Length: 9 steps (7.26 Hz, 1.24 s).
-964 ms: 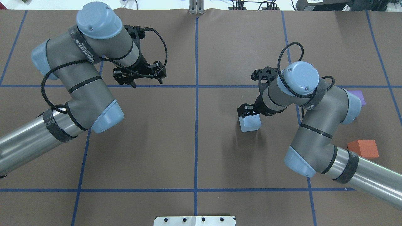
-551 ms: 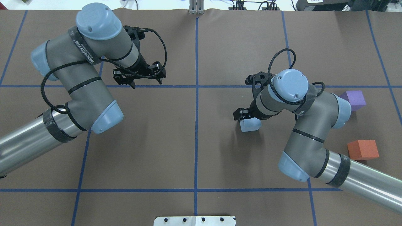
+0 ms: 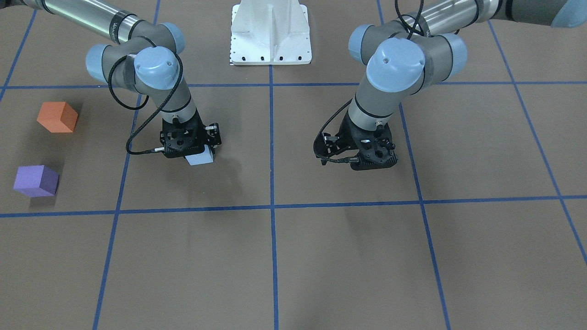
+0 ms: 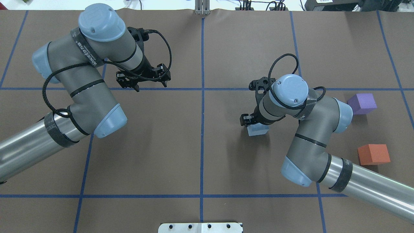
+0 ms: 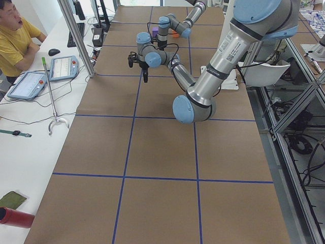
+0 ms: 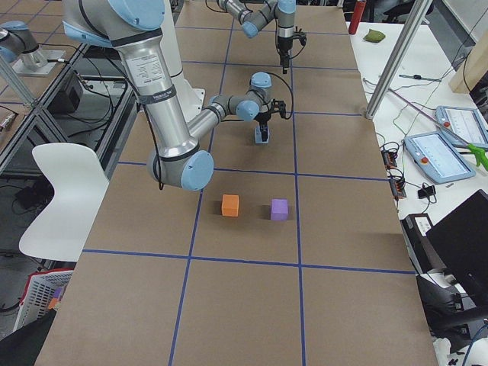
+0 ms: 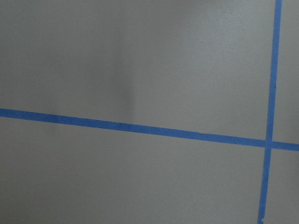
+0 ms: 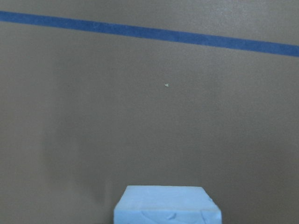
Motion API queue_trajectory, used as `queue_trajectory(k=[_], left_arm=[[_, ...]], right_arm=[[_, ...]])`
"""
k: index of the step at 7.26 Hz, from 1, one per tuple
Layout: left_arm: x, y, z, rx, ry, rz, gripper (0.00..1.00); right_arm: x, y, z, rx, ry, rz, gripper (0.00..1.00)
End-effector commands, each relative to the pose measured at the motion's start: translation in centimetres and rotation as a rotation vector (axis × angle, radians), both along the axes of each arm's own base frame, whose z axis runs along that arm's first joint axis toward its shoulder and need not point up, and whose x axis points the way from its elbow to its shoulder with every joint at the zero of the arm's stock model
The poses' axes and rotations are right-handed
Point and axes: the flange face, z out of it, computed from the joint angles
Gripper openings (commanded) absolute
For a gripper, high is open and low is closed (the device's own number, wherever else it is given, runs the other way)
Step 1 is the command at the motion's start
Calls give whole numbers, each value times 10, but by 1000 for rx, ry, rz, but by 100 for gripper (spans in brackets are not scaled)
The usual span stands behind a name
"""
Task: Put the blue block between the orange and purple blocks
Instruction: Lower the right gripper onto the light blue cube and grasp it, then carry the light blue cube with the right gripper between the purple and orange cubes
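Pale blue and matte, the small plain cube that was the blue block (image 4: 257, 130) sat on the brown paper-covered table (image 4: 155, 145), in the square just to the robot's right of the centre tape line (image 4: 202, 129) and well apart from its goal. The right gripper (image 4: 255, 124), a black two-finger tool, pointed straight down over it, so low that the wrist hid much of the cube's top from overhead. One finger (image 4: 245, 119) showed just beside the cube's corner. The other was hidden, so I could not tell whether the jaws stood clear of the sides or pressed on them. The right wrist camera showed the cube centred at its bottom edge, which suggested the tool stood squarely lined up for a grip across opposite faces.

The bright orange matte cube, the orange block (image 4: 373, 154), and the violet-purple matte cube, the purple block (image 4: 363, 103), lay further out on the robot's right, with bare table between them. That gap was the target, and it looked to me wide enough for a third cube of equal size.

The left gripper (image 4: 144, 79) hung above the table across the centre line, its fingers spread wide and holding nothing. It seemed parked out of the way, since the job lay within the right arm's reach. I judged the task to be at the grasping step, with carrying and placing not yet done.
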Motion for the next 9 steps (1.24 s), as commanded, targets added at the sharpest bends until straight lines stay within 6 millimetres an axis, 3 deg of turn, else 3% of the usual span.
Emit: queue_trajectory(k=[1,2,3,4,6,7,8,9], left_arm=[[0,1,7,-4,-6,3,100],[0,1,7,-3,-6,4,100],[0,1,7,-3,-6,4,100],[0,1,8,-4,-7,4,100],[0,2,8,-8,-7,0,100],[1,3,7,-9,-5,-1,100],[0,7,0,-5,5,-6,100],[-1,8,-3,-17,11,-16,100]], right_arm=[[4,0,-6,3,-12,1,0],[33,-1,-20,14,-48,16,0],[79,-5,-7,-27,-68,21,0],[136,-18,25,-97,-72,47,0],[237,-6,116,-73,35,29,0],[272,6,154,-80,69,43,0],[291,23,186,-83,69,56,0],[299,29,194,-83,61,67,0]])
